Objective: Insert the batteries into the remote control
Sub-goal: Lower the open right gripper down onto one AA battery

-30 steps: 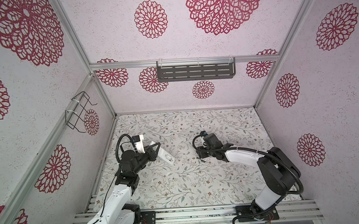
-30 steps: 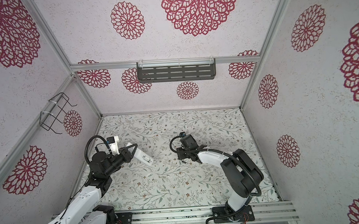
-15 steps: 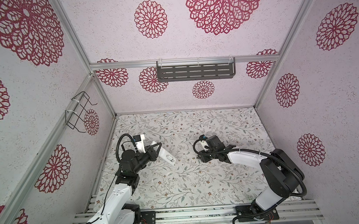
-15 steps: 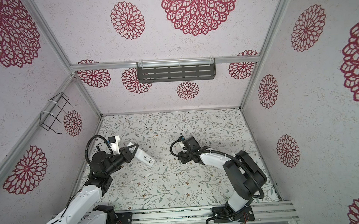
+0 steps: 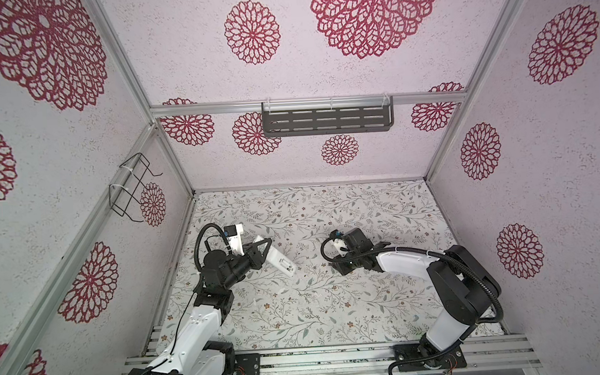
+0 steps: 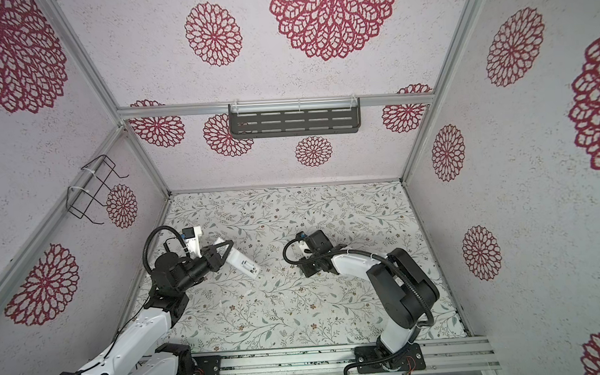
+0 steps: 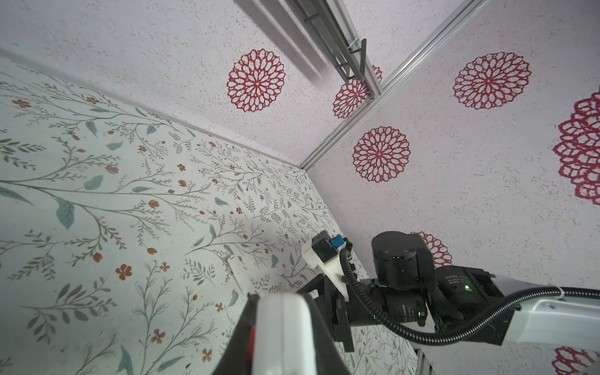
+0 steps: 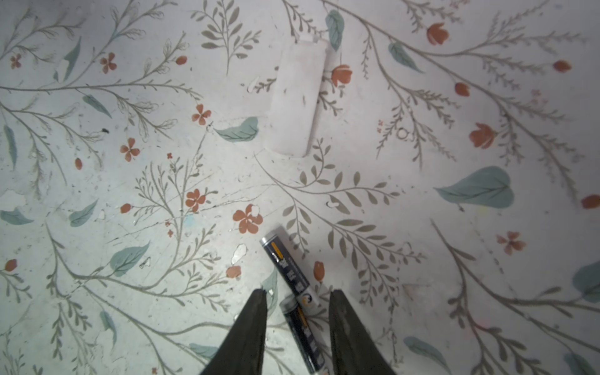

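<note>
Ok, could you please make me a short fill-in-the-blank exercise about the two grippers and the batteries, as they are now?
1. The left gripper holds up a long ___ remote control.
2. ___ batteries lie nearly end to end on the table.
3. The right gripper has its jaws ___, one on each side of a battery.
Missing words: white; two; open

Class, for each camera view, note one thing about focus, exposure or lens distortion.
Left wrist view: the remote control, close to the lens, is blurred, the walls sharp. Right wrist view: the batteries read crisply, the white plastic piece looks washed out. In both top views the frame rails splay outward: wide-angle distortion.
</note>
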Action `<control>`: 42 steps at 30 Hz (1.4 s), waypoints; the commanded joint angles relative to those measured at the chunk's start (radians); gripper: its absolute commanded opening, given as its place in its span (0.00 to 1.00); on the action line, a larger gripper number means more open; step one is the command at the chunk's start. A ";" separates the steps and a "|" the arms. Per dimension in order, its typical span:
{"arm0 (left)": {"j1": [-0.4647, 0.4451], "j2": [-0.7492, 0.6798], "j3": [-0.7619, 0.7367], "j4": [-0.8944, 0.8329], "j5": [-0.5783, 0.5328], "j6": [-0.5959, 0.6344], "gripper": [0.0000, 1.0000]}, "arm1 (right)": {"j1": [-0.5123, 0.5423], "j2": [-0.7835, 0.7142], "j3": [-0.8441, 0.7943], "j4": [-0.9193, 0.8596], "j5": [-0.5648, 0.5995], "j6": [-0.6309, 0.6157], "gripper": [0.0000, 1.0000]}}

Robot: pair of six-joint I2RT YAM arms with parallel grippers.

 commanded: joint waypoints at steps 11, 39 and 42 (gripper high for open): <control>-0.001 0.014 0.012 0.068 0.036 -0.011 0.00 | -0.006 0.042 0.052 -0.006 -0.035 -0.036 0.33; -0.001 0.018 0.005 0.080 0.022 -0.010 0.00 | 0.009 0.093 0.084 -0.081 0.015 -0.105 0.26; -0.001 0.017 0.004 0.080 0.021 -0.010 0.00 | 0.018 0.111 0.104 -0.108 0.037 -0.123 0.25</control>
